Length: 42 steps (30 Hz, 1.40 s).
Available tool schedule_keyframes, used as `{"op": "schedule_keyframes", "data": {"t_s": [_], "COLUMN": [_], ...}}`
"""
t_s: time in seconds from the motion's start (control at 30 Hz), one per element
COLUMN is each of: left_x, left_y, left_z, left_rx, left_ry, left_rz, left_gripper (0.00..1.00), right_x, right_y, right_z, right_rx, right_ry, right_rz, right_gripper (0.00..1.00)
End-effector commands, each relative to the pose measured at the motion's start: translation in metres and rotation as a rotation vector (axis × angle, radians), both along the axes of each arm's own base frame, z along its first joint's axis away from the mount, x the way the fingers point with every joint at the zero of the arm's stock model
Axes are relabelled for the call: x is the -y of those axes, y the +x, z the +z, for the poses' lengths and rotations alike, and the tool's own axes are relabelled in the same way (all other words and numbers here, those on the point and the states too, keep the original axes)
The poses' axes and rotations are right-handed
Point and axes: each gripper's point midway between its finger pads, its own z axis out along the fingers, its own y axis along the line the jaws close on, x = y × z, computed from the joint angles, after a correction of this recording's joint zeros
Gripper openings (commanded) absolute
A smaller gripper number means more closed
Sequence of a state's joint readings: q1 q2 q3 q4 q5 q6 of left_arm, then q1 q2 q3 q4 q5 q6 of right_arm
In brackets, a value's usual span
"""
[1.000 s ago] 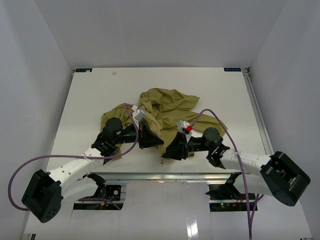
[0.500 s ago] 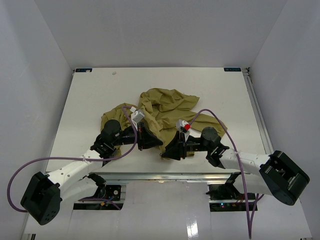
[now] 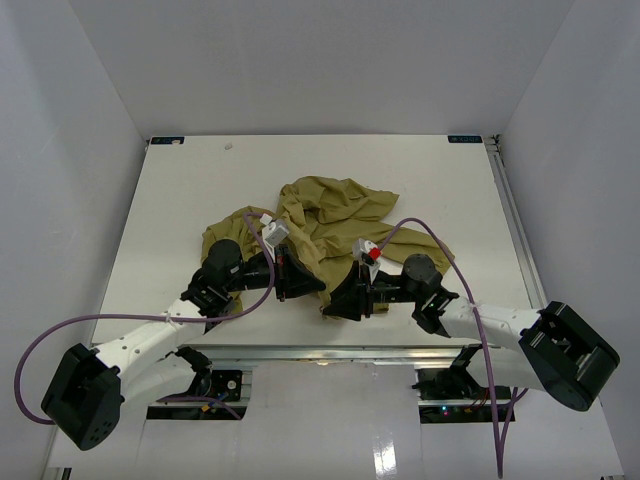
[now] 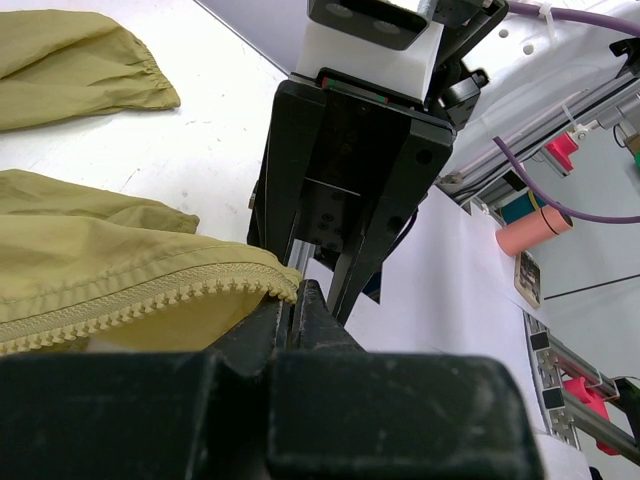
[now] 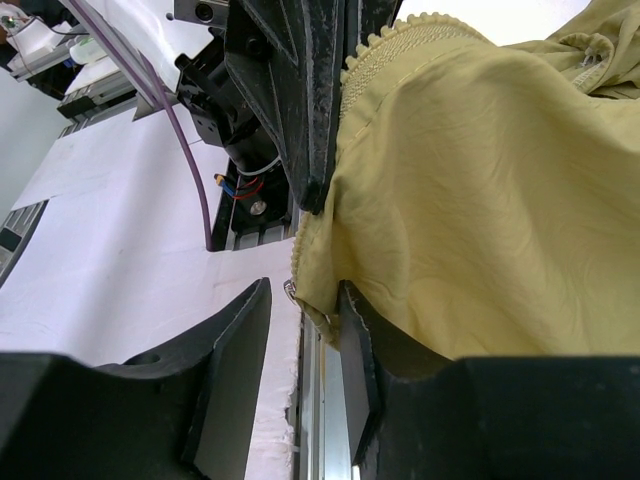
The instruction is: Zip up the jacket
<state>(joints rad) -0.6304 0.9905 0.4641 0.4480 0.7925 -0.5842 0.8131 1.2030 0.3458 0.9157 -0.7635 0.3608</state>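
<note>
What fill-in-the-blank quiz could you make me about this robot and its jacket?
1. The jacket lies crumpled on a ___ table.
2. The left gripper is shut on the jacket's ___ teeth.
3. The cable arching over the right arm is ___.
Missing words: white; zipper; purple.

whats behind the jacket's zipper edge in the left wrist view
The right hand stands just behind the zipper edge of the jacket, facing the camera, white table beyond. Its tips are covered by fabric and the left hand, so any contact is hidden.
</note>
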Motion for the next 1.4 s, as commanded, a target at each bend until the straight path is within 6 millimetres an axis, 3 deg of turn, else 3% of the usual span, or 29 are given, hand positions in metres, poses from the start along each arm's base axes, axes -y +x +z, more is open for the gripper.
{"op": "schedule_keyframes", "data": {"t_s": [0.0,0.93,1.37], "left_x": [-0.003,-0.007,-0.007], "left_y": [0.0,0.009,0.009], "left_z": [0.002,-0.001,0.003], "left_rx": [0.031,0.052,0.059], "left_ry": [-0.008,0.013,0.007], "left_rz": [0.011,0.077,0.083], "left_gripper": [0.0,0.0,0.0], "right_x": [-0.003,0.002,0.002], "right_y": [0.0,-0.002,0.002], "right_z": [0.023,0.035,0.023], "right_rx": [0.056,0.058,0.049], "right_ry": [0.068,0.099,0.058], "right_rz": [0.001,-0.002,-0.016], "right_gripper": [0.37,0.31,0.28]}}
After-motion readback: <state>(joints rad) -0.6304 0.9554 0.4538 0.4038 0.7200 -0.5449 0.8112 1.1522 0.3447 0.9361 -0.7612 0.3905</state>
